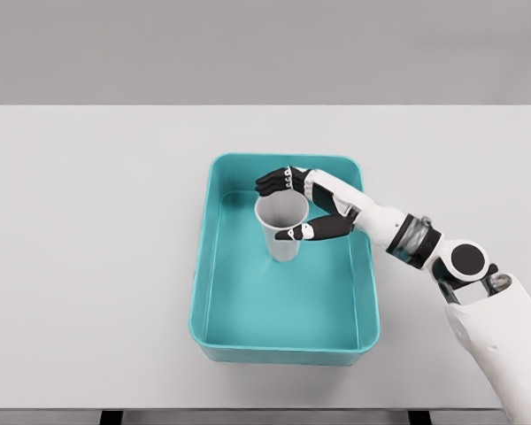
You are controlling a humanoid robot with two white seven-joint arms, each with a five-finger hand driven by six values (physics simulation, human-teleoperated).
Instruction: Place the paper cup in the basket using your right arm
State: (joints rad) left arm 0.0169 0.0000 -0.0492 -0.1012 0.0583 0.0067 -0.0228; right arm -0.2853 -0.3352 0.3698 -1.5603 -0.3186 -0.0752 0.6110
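Note:
A white paper cup stands upright inside the teal basket, toward its far half. My right hand reaches in over the basket's right rim and wraps the cup's upper part: dark fingers curl behind the rim and the thumb lies across the front. I cannot tell whether the cup's base rests on the basket floor. The left arm is out of view.
The basket sits in the middle of a pale grey table. My right forearm crosses above the basket's right wall.

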